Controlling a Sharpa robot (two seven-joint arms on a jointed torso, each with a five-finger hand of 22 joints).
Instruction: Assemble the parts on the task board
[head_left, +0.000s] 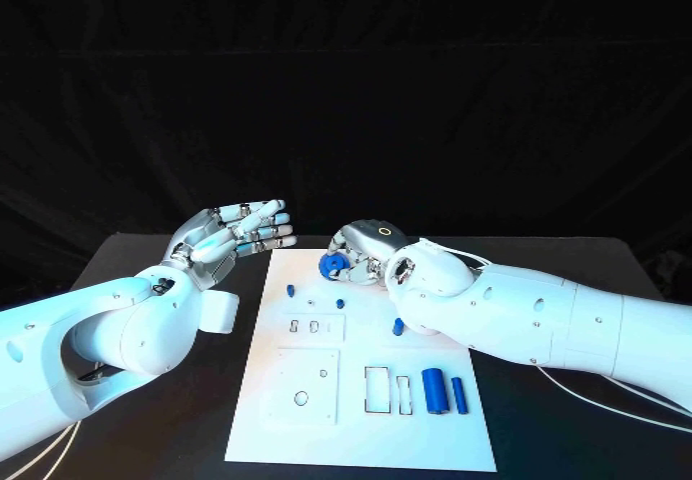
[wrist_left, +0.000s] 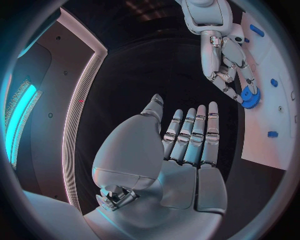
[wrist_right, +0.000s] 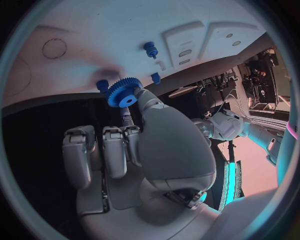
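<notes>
The white task board (head_left: 361, 420) lies in the middle of the black table. My right hand (head_left: 368, 250) hovers over the board's far end and pinches a small blue gear (head_left: 333, 264) (wrist_right: 123, 93) (wrist_left: 250, 97) between thumb and fingertip. Just beside the gear stand small blue pegs (wrist_right: 150, 49) on the board (wrist_right: 94, 35). My left hand (head_left: 231, 236) (wrist_left: 181, 150) is held up flat left of the board, fingers straight and together, nothing in it. Two blue cylinders (head_left: 433, 388) lie near the board's near right.
The board carries a raised plate with a round hole (head_left: 302, 398), a smaller plate with slots (head_left: 312, 326), a rectangular cutout (head_left: 376, 388) and blue pegs (head_left: 291, 290) near its far end. Black table (head_left: 159, 440) lies on both sides.
</notes>
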